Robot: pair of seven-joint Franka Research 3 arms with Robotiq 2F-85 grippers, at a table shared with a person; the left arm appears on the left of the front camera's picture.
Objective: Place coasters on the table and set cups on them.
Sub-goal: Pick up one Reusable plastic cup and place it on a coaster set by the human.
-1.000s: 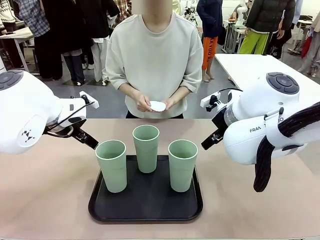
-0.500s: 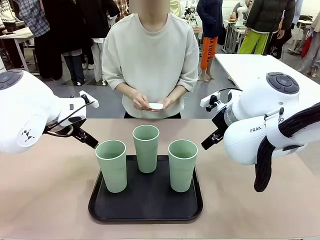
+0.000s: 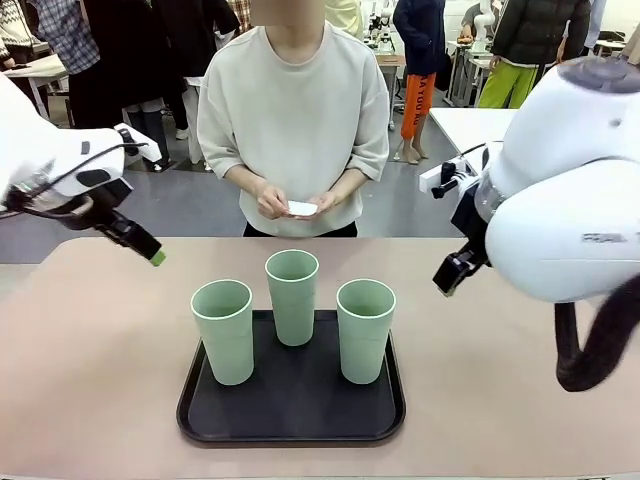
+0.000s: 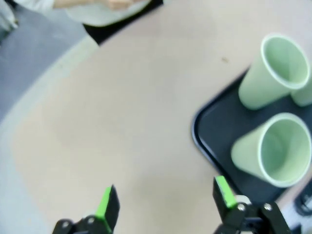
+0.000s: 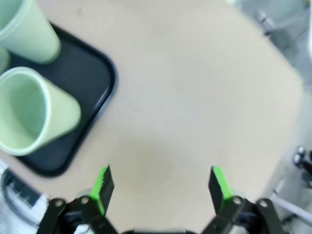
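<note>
Cups stand upright on the black tray at centre frame, on the surface; coasters are held by the person at upper centre; left pincer and right pincer both gape apart, empty, above bare surface.

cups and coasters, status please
Left gripper open, empty; right gripper open, empty. Three cups upright on black tray. Coasters in person's hands, none laid yet. Nothing blocking.
</note>
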